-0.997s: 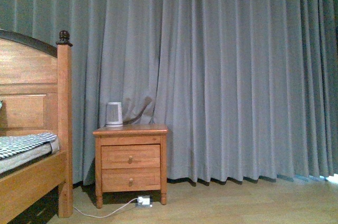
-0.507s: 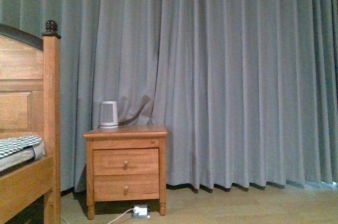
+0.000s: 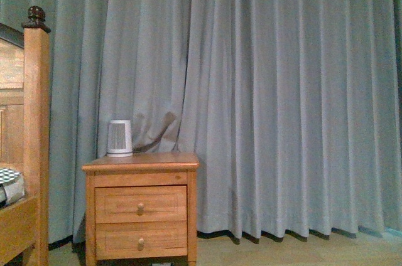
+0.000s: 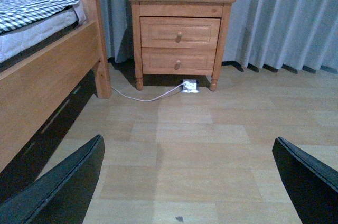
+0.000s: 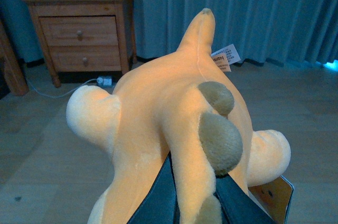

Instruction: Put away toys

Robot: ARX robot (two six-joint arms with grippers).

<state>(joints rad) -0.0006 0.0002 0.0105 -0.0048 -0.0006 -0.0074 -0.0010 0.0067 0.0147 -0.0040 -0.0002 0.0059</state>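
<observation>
A grey-blue pleated curtain [image 3: 270, 90] hangs across the whole back wall down to the pale wood-plank floor [image 4: 200, 145]. At the left edge of the front view stands the wooden bed frame [image 3: 36, 140] with a dark knob on its post. The left wrist view shows its long side rail and a green-and-white checked cover [image 4: 31, 7] on the mattress.

Beside the bed post, against the curtain, stands a two-drawer wooden nightstand [image 3: 141, 206] with round knobs. A small white ribbed cylinder appliance [image 3: 119, 137] sits on its top near the rear left corner. On the floor just under the nightstand's front edge, next to one front leg, lies a white power strip [image 4: 189, 85]. A thin white cable [image 4: 148, 99] trails from it toward the bed leg.

The orange-yellow plush animal [image 5: 158, 123] fills the right wrist view, held up off the floor and facing the nightstand and curtain. It shows a pointed ear, stubby pale limbs, brown spots [image 5: 219, 139] and a white fabric tag [image 5: 224, 57]. The right gripper [image 5: 195, 203] pinches a ridge of the plush between its dark fingers [image 5: 158, 197].

The left gripper [image 4: 185, 192] hangs over bare floor, its black fingers [image 4: 58, 187] spread wide with nothing between them.
</observation>
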